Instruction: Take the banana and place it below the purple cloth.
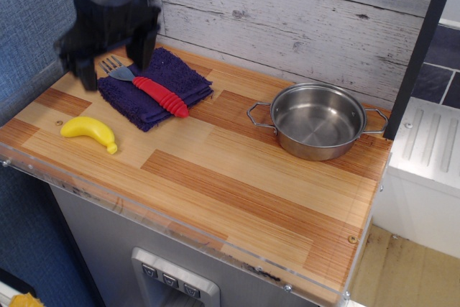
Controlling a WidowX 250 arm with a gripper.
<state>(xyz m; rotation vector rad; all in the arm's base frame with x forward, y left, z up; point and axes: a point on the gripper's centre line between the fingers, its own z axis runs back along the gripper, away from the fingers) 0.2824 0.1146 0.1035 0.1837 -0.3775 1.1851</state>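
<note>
The yellow banana [89,133] lies flat on the wooden counter near the front left edge, just in front of the purple cloth [156,86]. A fork with a red handle [160,96] rests on the cloth. My gripper [113,66] hangs open and empty above the cloth's left part, well above and behind the banana. Its two black fingers [88,73] are spread apart and blurred from motion.
A steel pot [316,120] with two handles stands at the right of the counter. A white plank wall runs along the back. A clear acrylic strip lines the counter's front edge [180,224]. A dark post [420,48] stands at the far right.
</note>
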